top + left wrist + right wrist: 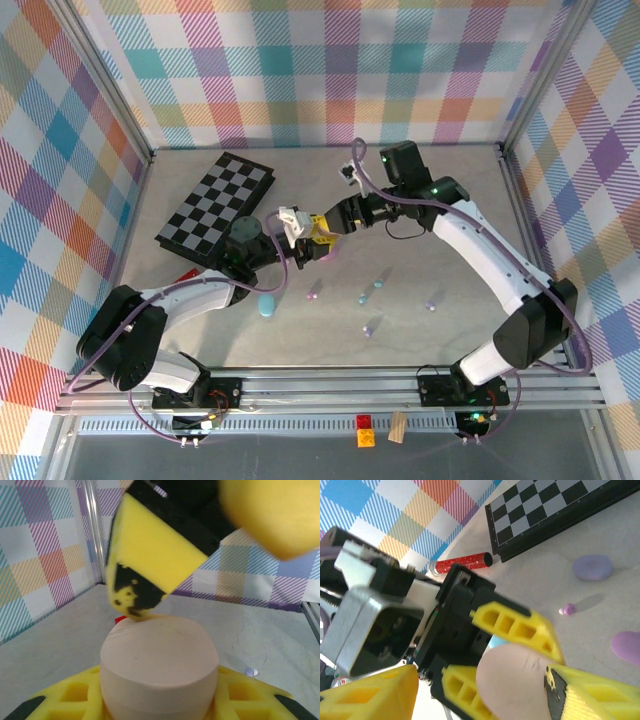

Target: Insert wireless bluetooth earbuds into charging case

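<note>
Where the two arms meet above the speckled grey table [450, 200], the entries are:

1. Pale pink pebble-shaped charging case [160, 655]. Held off the table, clamped between the yellow fingers of the left gripper [160, 705]. Lid closed.
2. Right gripper [480, 700]. Jaws apart. One black-padded yellow fingertip [135, 595] rests on top of the case; the other finger stands clear of it.
3. Tiny pinkish-lavender earbud [567, 610]. Lies loose on the table, apart from the held case and between two lavender pebble-shaped shells [592, 567].
4. Scattered pastel pieces [368, 293], lavender and light blue. They lie on the table nearer the arm bases than the grippers. In the top view they are too small to tell bud from case.
5. Light blue oval piece [266, 306]. On the table beside the left arm.
6. Black-and-grey folding chessboard [215, 205]. Lies flat at the far left of the table.
7. Red glitter tube [462, 562]. Lies just beside the chessboard's corner.
8. Red and yellow blocks [365, 428] and a pale wooden block [398, 428]. Both sit on the near rail.
</note>
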### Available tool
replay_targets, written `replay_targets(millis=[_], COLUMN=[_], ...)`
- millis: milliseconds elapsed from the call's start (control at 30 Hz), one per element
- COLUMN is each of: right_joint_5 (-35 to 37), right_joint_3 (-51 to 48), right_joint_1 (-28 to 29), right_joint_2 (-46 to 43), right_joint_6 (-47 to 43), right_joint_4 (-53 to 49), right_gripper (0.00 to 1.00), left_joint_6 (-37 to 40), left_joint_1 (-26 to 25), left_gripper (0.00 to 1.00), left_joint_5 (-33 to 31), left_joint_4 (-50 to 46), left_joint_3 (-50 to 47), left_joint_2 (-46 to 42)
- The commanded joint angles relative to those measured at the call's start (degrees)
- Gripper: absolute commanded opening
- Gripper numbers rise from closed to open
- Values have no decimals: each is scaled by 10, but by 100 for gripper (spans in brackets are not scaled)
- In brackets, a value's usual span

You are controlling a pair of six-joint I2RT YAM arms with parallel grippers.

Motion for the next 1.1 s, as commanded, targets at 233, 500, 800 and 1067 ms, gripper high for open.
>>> replay_targets(millis=[233,500,800,1067], right_joint_5=[-24,-156,-232,-246], right_joint_3=[-107,-138,-152,-172], right_joint_1=[-66,-83,-68,-57], right_joint_2=[-75,-27,2,-8], right_joint_6=[197,387,463,500], right_joint_4=[174,287,376,436], right_gripper=[73,72,66,49], left_joint_6=[3,-12,-23,-27], left_joint_1=[7,7,3,-1], left_gripper=[28,28,28,28], left_joint_5=[-8,-27,-41,-47], left_joint_4=[-10,-8,-5,20], left_joint_3=[32,38,31,16], left_joint_2=[-25,-49,-78,-77])
